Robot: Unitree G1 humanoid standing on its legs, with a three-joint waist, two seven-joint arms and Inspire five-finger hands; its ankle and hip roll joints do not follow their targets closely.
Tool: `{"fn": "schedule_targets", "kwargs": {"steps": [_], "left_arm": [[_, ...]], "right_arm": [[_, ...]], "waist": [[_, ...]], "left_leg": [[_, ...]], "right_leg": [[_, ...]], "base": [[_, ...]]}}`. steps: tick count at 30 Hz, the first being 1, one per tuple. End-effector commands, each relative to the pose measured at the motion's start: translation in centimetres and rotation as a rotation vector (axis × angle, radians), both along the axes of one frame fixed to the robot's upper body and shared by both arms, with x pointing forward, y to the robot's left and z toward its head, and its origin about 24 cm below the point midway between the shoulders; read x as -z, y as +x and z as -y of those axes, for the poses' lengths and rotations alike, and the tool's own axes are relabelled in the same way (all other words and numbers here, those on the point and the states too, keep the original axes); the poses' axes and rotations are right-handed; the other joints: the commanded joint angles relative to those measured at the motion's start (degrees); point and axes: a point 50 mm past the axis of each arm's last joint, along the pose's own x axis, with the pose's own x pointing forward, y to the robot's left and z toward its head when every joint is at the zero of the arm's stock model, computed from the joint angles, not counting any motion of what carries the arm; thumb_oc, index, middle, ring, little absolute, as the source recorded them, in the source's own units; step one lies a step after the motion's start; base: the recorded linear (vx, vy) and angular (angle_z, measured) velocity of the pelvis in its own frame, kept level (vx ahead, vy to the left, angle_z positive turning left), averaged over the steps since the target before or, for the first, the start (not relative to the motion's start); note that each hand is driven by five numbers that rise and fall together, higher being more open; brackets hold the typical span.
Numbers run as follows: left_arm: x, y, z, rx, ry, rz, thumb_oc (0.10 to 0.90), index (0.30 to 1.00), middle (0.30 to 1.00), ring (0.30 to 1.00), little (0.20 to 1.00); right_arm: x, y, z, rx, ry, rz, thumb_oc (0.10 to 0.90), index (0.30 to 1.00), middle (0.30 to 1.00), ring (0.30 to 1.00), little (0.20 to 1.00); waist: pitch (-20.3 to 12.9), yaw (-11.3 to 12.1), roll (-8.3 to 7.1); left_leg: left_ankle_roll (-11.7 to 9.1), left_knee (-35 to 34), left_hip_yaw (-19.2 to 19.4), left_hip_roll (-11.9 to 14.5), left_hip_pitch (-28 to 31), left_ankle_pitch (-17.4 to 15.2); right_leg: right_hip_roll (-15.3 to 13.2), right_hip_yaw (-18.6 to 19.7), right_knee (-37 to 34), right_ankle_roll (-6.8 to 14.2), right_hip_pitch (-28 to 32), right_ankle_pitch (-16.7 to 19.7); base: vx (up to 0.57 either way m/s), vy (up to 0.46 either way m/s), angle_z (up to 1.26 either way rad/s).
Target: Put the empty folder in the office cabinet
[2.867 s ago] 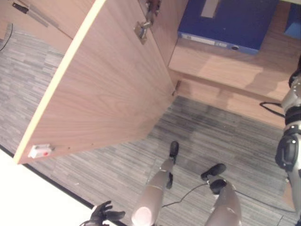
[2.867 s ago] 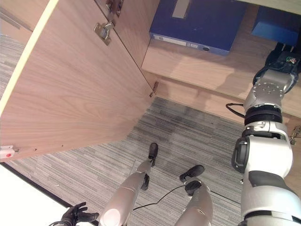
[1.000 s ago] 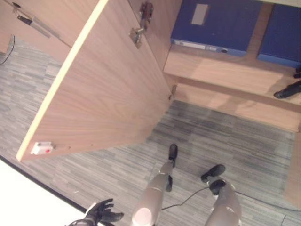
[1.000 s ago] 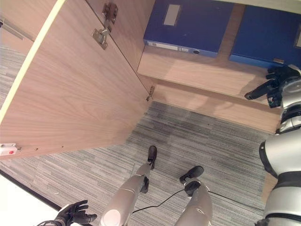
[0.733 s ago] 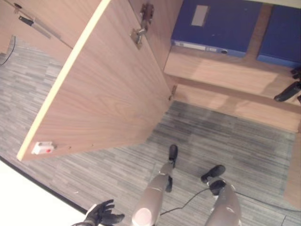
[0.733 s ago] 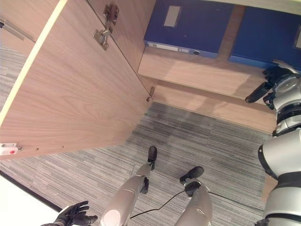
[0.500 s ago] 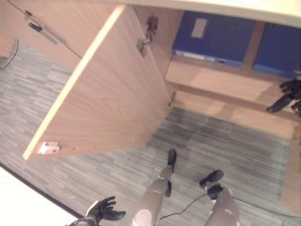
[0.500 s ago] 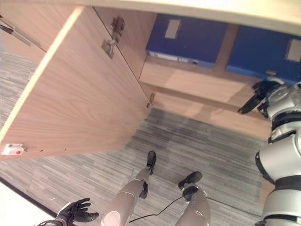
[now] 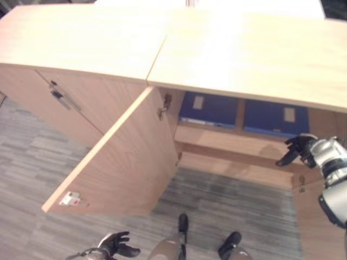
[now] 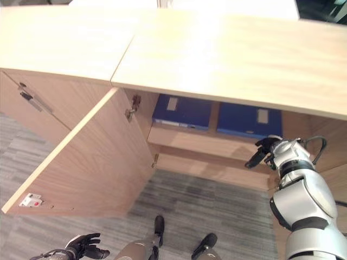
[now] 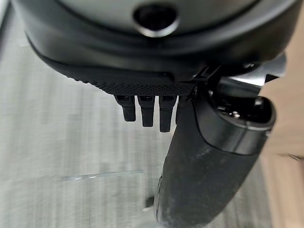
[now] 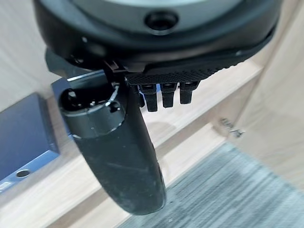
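Right hand [image 10: 264, 151], fingers loosely extended and holding nothing, hangs at the 3 o'clock side of the scene, just in front of the cabinet [image 10: 227, 59] shelf [image 10: 200, 143]; its wrist view shows the thumb straight over the shelf edge with a folder corner beside it. Two blue folders lie flat on the shelf, the left folder [image 10: 181, 112] and the right folder [image 10: 244, 120], the latter just beyond the hand at about 11 o'clock from it; the folder appears already placed. Left hand [image 10: 81, 248], fingers spread and empty, hangs low at 7 o'clock over the carpet [image 10: 211, 206]. The left door [image 10: 81, 162] stands wide open, swung toward 7 o'clock. Risks, as judged: if the hand withdraws on a shallow path it could catch the shelf lip or the hinge hardware seen in the right wrist view, or drag the right folder outward. Closing the door could go wrong if the arm is not clear of the opening, or if the left hand meets the door's free edge and the small white catch [image 10: 30, 201] awkwardly and pushes it askew.
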Motion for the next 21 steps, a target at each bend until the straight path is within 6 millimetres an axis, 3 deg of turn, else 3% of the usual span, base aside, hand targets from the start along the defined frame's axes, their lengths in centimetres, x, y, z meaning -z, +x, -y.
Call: {"fn": "schedule_targets", "kwargs": {"steps": [1,3,5,6,7,9,10,11,15,16,17,19,20,21], "left_arm": [[0.8,-2.7,-0.8,0.050,0.062,-0.140,0.800,0.900,0.900,0.900,0.900],[1.4,-3.1,0.1,0.082,0.061,-0.177,0.800,0.900,0.900,0.900,0.900],[1.9,-3.9,0.6,0.095,0.074,-0.223,0.800,0.900,0.900,0.900,0.900],[2.1,-4.3,0.6,0.100,0.091,-0.253,0.800,0.900,0.900,0.900,0.900],[2.2,-4.9,0.4,0.098,0.118,-0.304,0.800,0.900,0.900,0.900,0.900],[2.3,-5.5,0.0,0.081,0.141,-0.342,0.800,0.900,0.900,0.900,0.900],[2.3,-5.5,0.0,0.082,0.141,-0.343,0.800,0.900,0.900,0.900,0.900],[2.3,-5.7,0.0,0.083,0.143,-0.343,0.800,0.900,0.900,0.900,0.900],[2.2,-5.4,-0.1,0.093,0.155,-0.314,0.800,0.900,0.900,0.900,0.900],[2.2,-5.4,-0.1,0.093,0.155,-0.314,0.800,0.900,0.900,0.900,0.900],[2.1,-5.2,-0.2,0.095,0.163,-0.306,0.800,0.900,0.900,0.900,0.900],[2.2,-5.2,-0.1,0.090,0.167,-0.303,0.800,0.900,0.900,0.900,0.900],[2.3,-5.7,0.2,0.078,0.162,-0.312,0.800,0.900,0.900,0.900,0.900],[2.3,-5.7,0.1,0.079,0.163,-0.313,0.800,0.900,0.900,0.900,0.900]], "right_arm": [[-2.4,1.1,-0.1,-0.012,-0.026,0.096,0.800,0.900,0.900,0.900,0.900],[-0.8,1.1,-1.3,-0.031,0.024,0.092,0.800,0.900,0.900,0.900,0.900],[0.7,1.7,-3.8,-0.077,0.139,0.134,0.800,0.900,0.900,0.900,0.900],[1.1,2.1,-5.7,-0.128,0.222,0.181,0.800,0.900,0.900,0.900,0.900],[2.0,2.3,-9.3,-0.227,0.360,0.243,0.800,0.900,0.900,0.900,0.900],[2.8,1.6,-12.1,-0.332,0.463,0.274,0.800,0.900,0.900,0.900,0.900],[2.9,1.5,-12.1,-0.331,0.463,0.273,0.800,0.900,0.900,0.900,0.900],[3.7,0.1,-12.6,-0.361,0.540,0.283,0.800,0.900,0.900,0.900,0.900],[6.3,-3.8,-10.8,-0.294,0.643,0.291,0.800,0.900,0.900,0.900,0.900],[6.3,-3.8,-10.8,-0.294,0.643,0.291,0.800,0.900,0.900,0.900,0.900],[7.1,-5.3,-9.9,-0.259,0.644,0.290,0.800,0.900,0.900,0.900,0.900],[7.7,-6.2,-9.1,-0.196,0.652,0.317,0.800,0.900,0.900,0.900,0.900],[8.3,-6.8,-8.5,-0.141,0.661,0.334,0.800,0.900,0.900,0.900,0.900],[8.4,-6.8,-8.5,-0.140,0.661,0.334,0.800,0.900,0.900,0.900,0.900]], "waist": [[-1.3,0.6,-3.37],[-2.7,-0.5,-4.47],[-3.9,-1.7,-5.80],[-4.5,-2.6,-6.65],[-5.4,-4.7,-8.77],[-6.2,-6.7,-10.39],[-6.3,-6.6,-10.42],[-6.9,-8.0,-11.23],[-6.8,-10.4,-11.43],[-6.8,-10.4,-11.44],[-6.4,-11.4,-10.50],[-6.5,-11.2,-8.65],[-6.5,-10.7,-7.75],[-6.5,-10.6,-7.77]], "left_leg": [[-3.4,-1.1,0.7,-1.0,5.4,-9.0],[-3.4,-1.1,1.5,-0.9,6.6,-9.6],[-3.3,-1.1,2.8,-0.8,7.9,-10.1],[-3.4,-1.1,3.8,-0.8,8.7,-10.3],[-3.1,-1.1,6.0,-1.2,9.4,-9.7],[-3.1,-1.1,8.0,-0.9,10.7,-10.2],[-3.1,-1.1,8.1,-0.9,10.7,-10.3],[-3.1,-1.1,9.1,-0.8,11.7,-10.7],[-3.0,-1.1,10.4,-0.2,13.0,-11.0],[-3.0,-1.1,10.4,-0.2,13.0,-11.0],[-2.9,-1.1,11.7,0.9,13.5,-10.9],[-3.2,-1.1,13.4,2.8,14.0,-11.8],[-3.4,-1.1,15.1,3.9,13.9,-11.5],[-3.4,-1.1,15.2,3.9,14.0,-11.5]], "right_leg": [[-2.8,-1.4,-5.9,5.6,-1.6,12.8],[-2.6,-0.7,-7.0,5.9,-1.0,14.1],[-2.1,0.7,-8.2,6.0,-0.8,15.6],[-1.7,1.7,-8.6,6.0,-0.9,16.4],[-2.3,2.1,-9.1,6.0,-1.6,18.4],[-2.0,4.1,-9.3,6.0,-2.6,19.6],[-2.0,4.3,-9.3,6.0,-2.6,19.6],[-1.4,6.4,-9.7,6.0,-3.2,20.1],[-0.9,10.4,-8.3,6.0,-4.6,21.2],[-0.9,10.5,-8.3,6.0,-4.6,21.2],[-1.5,11.6,-6.6,6.0,-5.0,19.7],[-2.6,10.5,-5.0,6.0,-3.9,16.4],[-4.5,9.0,-3.7,6.0,-2.1,15.0],[-4.5,9.0,-3.6,6.0,-2.1,14.9]], "base": [[0.06,0.067,-0.22],[0.03,0.063,-0.27],[0.04,0.044,-0.27],[-0.01,0.033,-0.51],[-0.01,0.000,-0.63],[0.00,-0.015,-0.80],[0.02,-0.006,-1.10],[0.02,0.005,-0.93],[-0.01,-0.004,-0.32],[-0.05,-0.010,-0.20],[-0.05,0.004,-0.32],[-0.05,-0.010,-0.45],[-0.05,-0.022,-0.70],[-0.10,-0.032,-0.92]]}}
